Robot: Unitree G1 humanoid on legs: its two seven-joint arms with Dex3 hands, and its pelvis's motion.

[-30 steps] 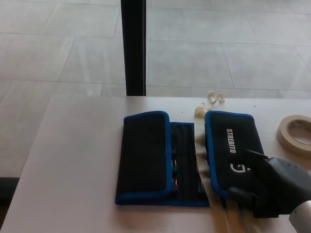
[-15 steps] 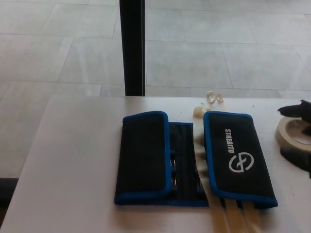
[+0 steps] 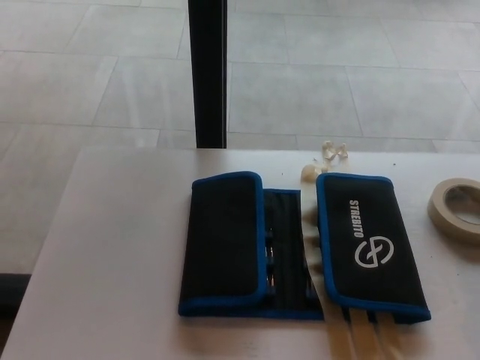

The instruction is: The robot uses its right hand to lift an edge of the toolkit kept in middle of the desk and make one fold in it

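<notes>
Fingers of both hands are out of your view. Toolkit (image 3: 300, 247) lies folded on white desk (image 3: 112, 247); tape roll (image 3: 455, 208) right; tiled floor (image 3: 315, 75) beyond.

matt cloth toolkit (image 3: 300, 247) (smooth desk (image 3: 112, 262))

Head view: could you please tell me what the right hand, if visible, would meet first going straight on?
The right hand is not in view, so no heading shows. Entering from the right toward the toolkit, it would likely meet the tape first.
</notes>
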